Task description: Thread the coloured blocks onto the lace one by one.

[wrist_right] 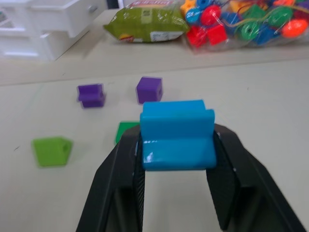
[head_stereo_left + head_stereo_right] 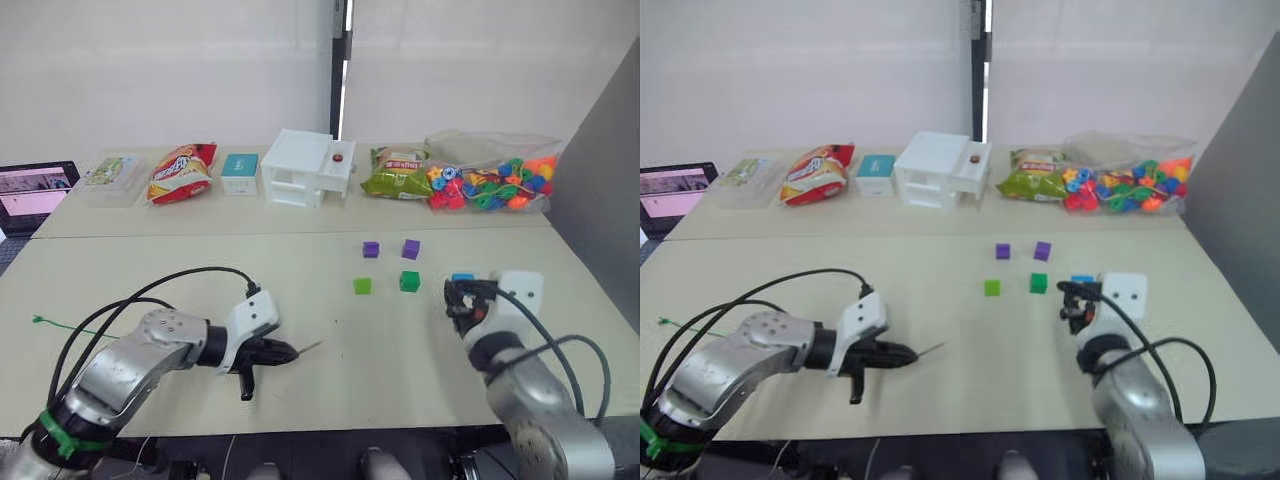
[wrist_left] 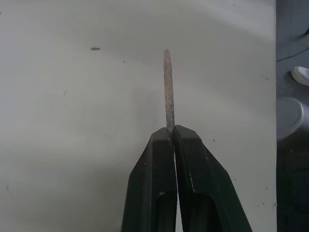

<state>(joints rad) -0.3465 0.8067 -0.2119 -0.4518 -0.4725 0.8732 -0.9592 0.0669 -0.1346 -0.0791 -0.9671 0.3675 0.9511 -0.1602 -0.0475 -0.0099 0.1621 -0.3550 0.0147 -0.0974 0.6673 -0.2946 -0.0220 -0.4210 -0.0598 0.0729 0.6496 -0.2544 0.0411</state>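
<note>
Five coloured blocks are in play: one blue block (image 1: 178, 135) is pinched between the right gripper's (image 1: 177, 145) fingers, low over the right side of the bench (image 2: 150, 260). Four lie loose just beyond it: two purple blocks (image 2: 371, 249) (image 2: 411, 248) side by side, and nearer, one light green block (image 2: 362, 286) left of one dark green block (image 2: 409, 281). The left gripper (image 3: 172, 137), fingers pressed together, nips the lace's grey tip (image 3: 168, 89), pointing right. The green lace (image 2: 60, 325) trails off left. One clear bag of beads (image 2: 490, 182) sits far right.
</note>
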